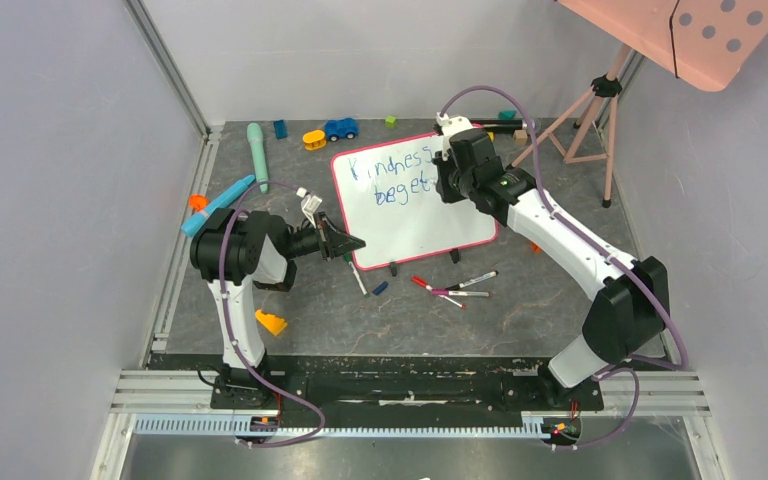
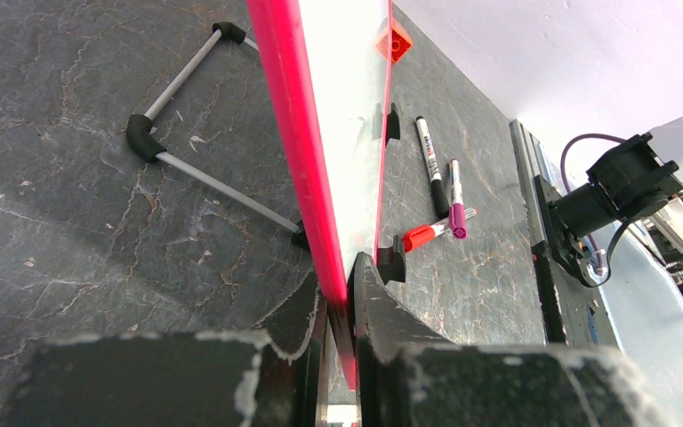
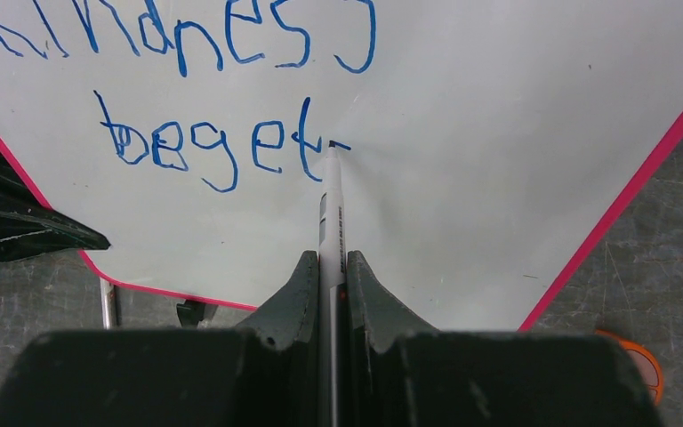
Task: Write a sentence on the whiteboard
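The whiteboard (image 1: pixel 420 215) stands tilted at mid table, pink-red frame, white face. The sentence (image 1: pixel 395 175) on it reads "Kindness" over "beget" in blue, also in the right wrist view (image 3: pixel 222 142). My right gripper (image 3: pixel 329 267) is shut on a white marker (image 3: pixel 331 213) whose tip touches the board at the cross stroke of the last "t". My left gripper (image 2: pixel 342 285) is shut on the whiteboard's frame (image 2: pixel 298 133) at its lower left corner (image 1: pixel 345 245).
Loose markers (image 1: pixel 455 288) lie in front of the board, also in the left wrist view (image 2: pixel 440 200). Toys sit along the back (image 1: pixel 330 130), a blue tool (image 1: pixel 218 205) and an orange piece (image 1: pixel 271 322) at left. A tripod (image 1: pixel 585 115) stands back right.
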{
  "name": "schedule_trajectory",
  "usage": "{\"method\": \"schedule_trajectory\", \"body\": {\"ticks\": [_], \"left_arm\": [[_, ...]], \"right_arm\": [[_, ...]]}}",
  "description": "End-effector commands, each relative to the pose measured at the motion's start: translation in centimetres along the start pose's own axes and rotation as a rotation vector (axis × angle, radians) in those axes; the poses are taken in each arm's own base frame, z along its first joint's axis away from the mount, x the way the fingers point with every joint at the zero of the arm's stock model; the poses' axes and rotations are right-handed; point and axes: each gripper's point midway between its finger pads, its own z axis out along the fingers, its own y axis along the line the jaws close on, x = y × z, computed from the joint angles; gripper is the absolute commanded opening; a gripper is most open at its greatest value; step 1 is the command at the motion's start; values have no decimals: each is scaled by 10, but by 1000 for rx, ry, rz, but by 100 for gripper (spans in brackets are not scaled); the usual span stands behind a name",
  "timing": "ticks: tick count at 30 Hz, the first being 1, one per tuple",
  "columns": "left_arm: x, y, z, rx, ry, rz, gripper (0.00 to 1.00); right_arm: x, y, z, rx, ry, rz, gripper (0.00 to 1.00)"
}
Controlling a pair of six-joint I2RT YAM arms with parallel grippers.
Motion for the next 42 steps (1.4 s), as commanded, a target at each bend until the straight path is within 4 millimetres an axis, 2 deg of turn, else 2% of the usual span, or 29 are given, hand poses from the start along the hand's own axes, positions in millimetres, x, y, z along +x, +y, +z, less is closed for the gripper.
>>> {"method": "schedule_trajectory", "body": {"ticks": [1, 7, 16, 21, 26, 32, 38, 42], "left_arm": [[-1, 24, -2, -75, -38, 197, 5], [-1, 24, -2, -76, -38, 197, 5], [-1, 24, -2, -76, -38, 196, 5], [0, 24, -2, -75, -37, 195, 5], [0, 24, -2, -74, -37, 196, 5], [-1, 24, -2, -75, -37, 196, 5], [-1, 24, -2, -74, -37, 197, 5], [-1, 24, -2, -77, -39, 198, 4]], "right_arm": [[-8, 5, 0, -31, -41, 6, 0], [5, -1, -4, -4, -21, 3, 0], [5, -18, -10, 82, -17, 4, 0], [11, -18, -12, 82, 3, 5, 0], [19, -11, -11, 40, 9, 5, 0], [8, 0, -13, -22, -30, 16, 0], [-12, 15, -32, -120, -108, 32, 0], [-3, 26, -39, -167, -136, 34, 0]]}}
